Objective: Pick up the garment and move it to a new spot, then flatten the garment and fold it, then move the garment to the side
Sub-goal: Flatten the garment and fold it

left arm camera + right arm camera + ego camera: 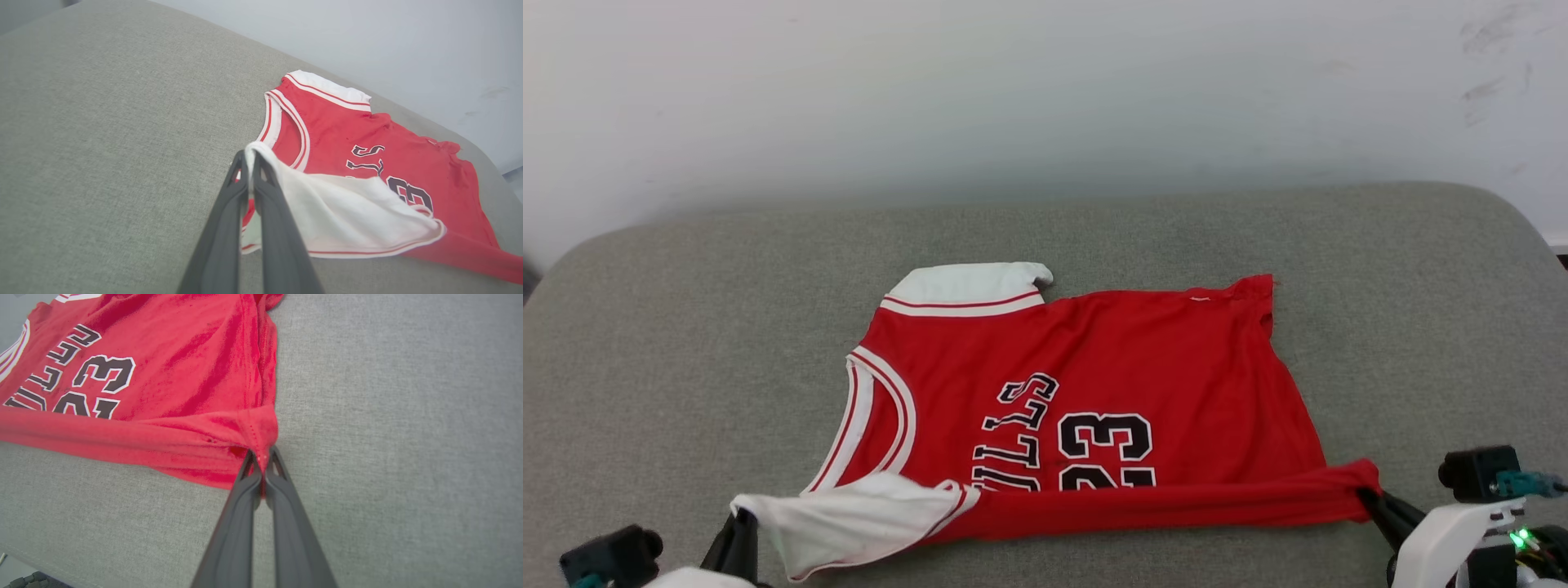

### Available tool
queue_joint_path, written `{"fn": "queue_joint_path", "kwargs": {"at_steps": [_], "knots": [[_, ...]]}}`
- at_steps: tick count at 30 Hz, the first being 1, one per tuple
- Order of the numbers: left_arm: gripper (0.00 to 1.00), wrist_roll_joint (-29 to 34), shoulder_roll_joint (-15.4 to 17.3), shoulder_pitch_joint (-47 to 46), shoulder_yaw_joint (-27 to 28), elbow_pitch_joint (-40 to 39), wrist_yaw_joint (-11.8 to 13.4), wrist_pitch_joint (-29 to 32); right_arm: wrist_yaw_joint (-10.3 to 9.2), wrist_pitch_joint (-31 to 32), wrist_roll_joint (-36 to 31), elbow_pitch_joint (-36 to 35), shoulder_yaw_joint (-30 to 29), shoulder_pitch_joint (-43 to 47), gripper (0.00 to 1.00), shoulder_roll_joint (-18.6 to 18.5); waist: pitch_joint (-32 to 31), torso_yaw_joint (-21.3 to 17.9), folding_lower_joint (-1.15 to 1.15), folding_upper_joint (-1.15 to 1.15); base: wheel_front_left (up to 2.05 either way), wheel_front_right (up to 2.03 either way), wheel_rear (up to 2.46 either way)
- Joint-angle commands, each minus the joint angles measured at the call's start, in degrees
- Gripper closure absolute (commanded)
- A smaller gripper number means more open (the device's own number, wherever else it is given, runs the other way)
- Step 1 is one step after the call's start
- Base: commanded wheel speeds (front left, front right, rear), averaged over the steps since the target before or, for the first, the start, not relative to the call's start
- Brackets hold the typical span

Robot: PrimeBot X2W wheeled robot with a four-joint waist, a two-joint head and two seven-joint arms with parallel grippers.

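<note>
The garment (1160, 367) is a red T-shirt with white sleeves and black lettering, spread on the grey cushion with its near edge lifted and rolled over. My left gripper (742, 516) is shut on the near white sleeve (351, 212) at the lower left; the left wrist view has its fingertips pinching the sleeve's edge. At the lower right my right gripper (1368, 496) is shut on the red hem corner (261, 433). The far sleeve (968, 287) lies flat at the back. Between the two grippers the near edge (1160, 502) is stretched taut.
The grey cushion (686, 343) reaches to a pale wall (1045, 90) behind. Bare cushion lies left, right and behind the shirt. The cushion's front edge (24, 555) shows in the right wrist view's lower left.
</note>
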Motion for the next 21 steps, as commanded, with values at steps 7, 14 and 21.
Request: {"fn": "queue_joint_path", "kwargs": {"at_steps": [7,14,21], "knots": [[1.0,3.3,-1.6,-14.5,-3.2,7.0,-3.9,0.3,-0.13,6.1,-5.4,-5.4,-3.5,-6.1,1.0,3.2,7.2,-0.2,0.0,0.0,0.0,0.0,0.0],[1.0,2.8,-4.2,-23.8,-5.1,16.8,-7.7,1.2,-0.13,7.0,-6.2,-1.1,-1.8,-12.8,1.0,4.7,12.2,-0.9,0.0,0.0,0.0,0.0,0.0],[0.51,0.4,-6.6,-27.8,-7.2,26.4,-11.5,4.7,-0.13,3.7,-5.4,7.6,1.9,-16.3,0.55,6.2,14.4,-1.6,0.0,0.0,0.0,0.0,0.0]]}}
